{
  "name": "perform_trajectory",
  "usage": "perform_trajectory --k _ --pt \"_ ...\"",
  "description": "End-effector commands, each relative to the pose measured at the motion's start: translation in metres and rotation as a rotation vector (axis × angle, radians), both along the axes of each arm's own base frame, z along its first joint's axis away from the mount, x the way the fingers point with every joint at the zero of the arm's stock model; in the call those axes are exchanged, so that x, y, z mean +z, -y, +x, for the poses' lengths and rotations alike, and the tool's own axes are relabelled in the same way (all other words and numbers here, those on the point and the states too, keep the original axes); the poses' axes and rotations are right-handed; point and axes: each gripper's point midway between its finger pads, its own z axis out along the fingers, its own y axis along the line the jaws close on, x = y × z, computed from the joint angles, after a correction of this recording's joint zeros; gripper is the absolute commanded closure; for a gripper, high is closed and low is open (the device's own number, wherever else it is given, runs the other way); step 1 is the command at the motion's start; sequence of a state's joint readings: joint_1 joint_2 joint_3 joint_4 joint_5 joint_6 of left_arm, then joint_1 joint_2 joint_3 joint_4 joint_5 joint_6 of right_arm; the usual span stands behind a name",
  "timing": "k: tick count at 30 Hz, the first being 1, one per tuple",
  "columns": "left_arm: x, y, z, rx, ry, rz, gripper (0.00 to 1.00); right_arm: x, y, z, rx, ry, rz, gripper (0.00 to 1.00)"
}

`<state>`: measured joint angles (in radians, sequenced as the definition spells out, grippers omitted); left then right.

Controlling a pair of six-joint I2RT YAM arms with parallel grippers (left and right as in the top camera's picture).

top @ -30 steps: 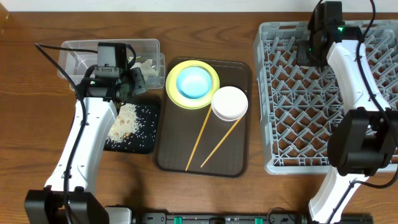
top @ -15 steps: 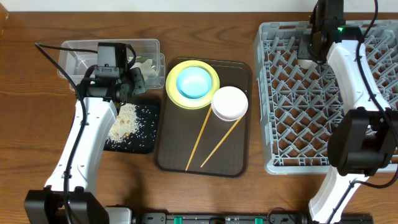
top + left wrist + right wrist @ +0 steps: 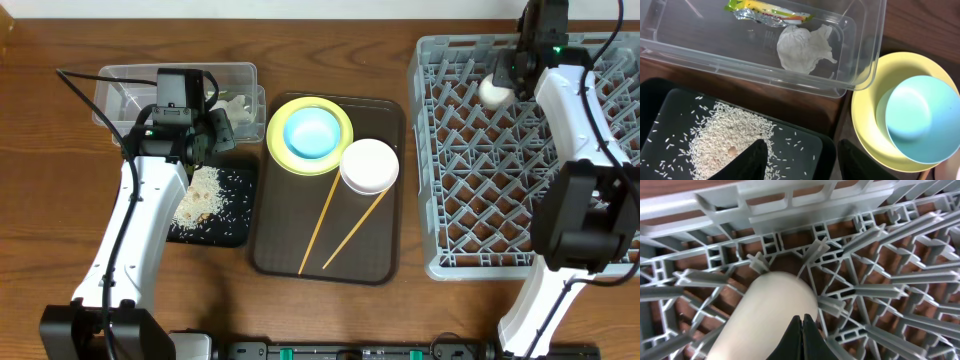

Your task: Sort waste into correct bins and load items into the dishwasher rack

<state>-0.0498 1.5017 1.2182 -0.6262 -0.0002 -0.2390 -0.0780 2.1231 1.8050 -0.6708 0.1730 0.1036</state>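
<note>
Here, left to right. Clear rectangular plastic tub (image 3: 130, 75): the left wrist view shows the yellow-green-orange snack wrapper (image 3: 767, 12) and crumpled white tissue (image 3: 804, 45) inside. Shallow black tray (image 3: 240, 232) with loose white rice (image 3: 198, 195); left gripper (image 3: 800, 162) above, jaws part open, empty, unmoved. Dark-brown serving tray (image 3: 385, 250): light-blue bowl (image 3: 310, 132) on round yellow plate (image 3: 277, 140), white bowl (image 3: 369, 166), two wooden chopsticks (image 3: 320, 222). Grey pegged rack (image 3: 480, 200): small pale cup (image 3: 491, 90) near the far edge, hidden a second ago under the right gripper (image 3: 801, 329), jaws pressed together.
</note>
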Motion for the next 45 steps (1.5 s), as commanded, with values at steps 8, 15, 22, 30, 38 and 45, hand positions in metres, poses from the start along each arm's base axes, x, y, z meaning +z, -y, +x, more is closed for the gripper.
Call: perform_trajectory --k 8,15,22,30,38,45 --pt "0.002 -0.001 -0.001 0.006 -0.002 0.009 0.51 0.004 0.018 -0.003 -0.03 0.006 -0.013 0.97" --pt "0.002 -0.001 -0.001 0.005 -0.002 0.009 0.51 0.035 -0.015 -0.008 0.101 0.034 0.012 0.99" --pt "0.001 -0.001 -0.001 0.006 -0.002 0.009 0.51 0.024 -0.055 -0.025 0.288 -0.062 0.04 0.99" --pt "0.002 -0.001 -0.001 0.005 -0.002 0.009 0.51 -0.012 -0.044 -0.025 0.259 -0.145 0.001 0.99" --pt "0.002 -0.001 -0.001 0.005 -0.002 0.009 0.51 -0.008 0.013 -0.013 0.04 -0.097 -0.164 0.99" --pt "0.002 -0.001 -0.001 0.006 -0.002 0.009 0.51 0.018 0.018 -0.01 0.017 -0.03 -0.167 0.9"
